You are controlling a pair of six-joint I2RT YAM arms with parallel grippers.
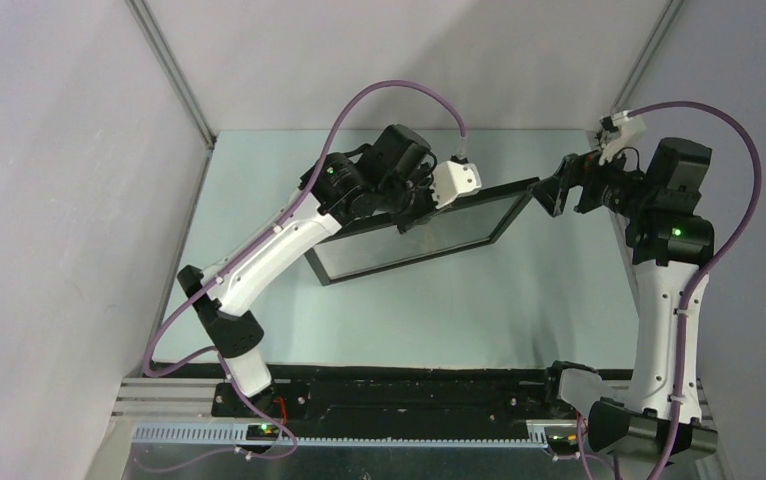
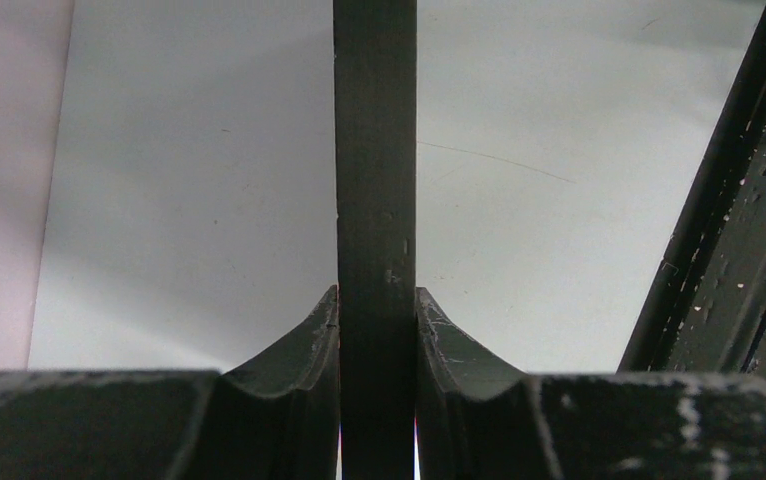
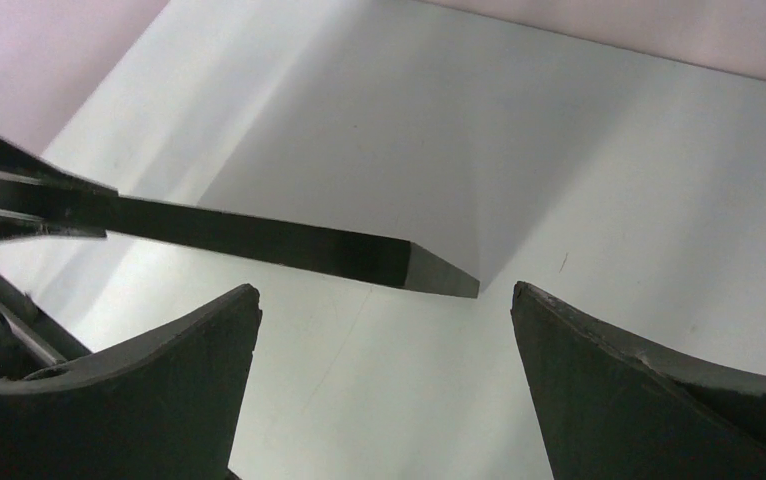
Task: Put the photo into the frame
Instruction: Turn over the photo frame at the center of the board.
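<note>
The frame (image 1: 429,235) shows its black rim and clear pane, and hangs tilted above the table. My left gripper (image 1: 411,213) is shut on its upper long edge. In the left wrist view the black frame edge (image 2: 375,180) runs straight up between the closed fingers of the left gripper (image 2: 377,322). My right gripper (image 1: 547,193) is open just beside the frame's right corner. In the right wrist view that corner (image 3: 359,255) floats just ahead of the right gripper (image 3: 387,300), not between its fingers. The photo is out of view.
The pale grey-green table (image 1: 479,310) is walled on the left, back and right. A black rail (image 1: 409,395) runs along the near edge by the arm bases. A dark scuffed bar (image 2: 734,250) crosses the right side of the left wrist view.
</note>
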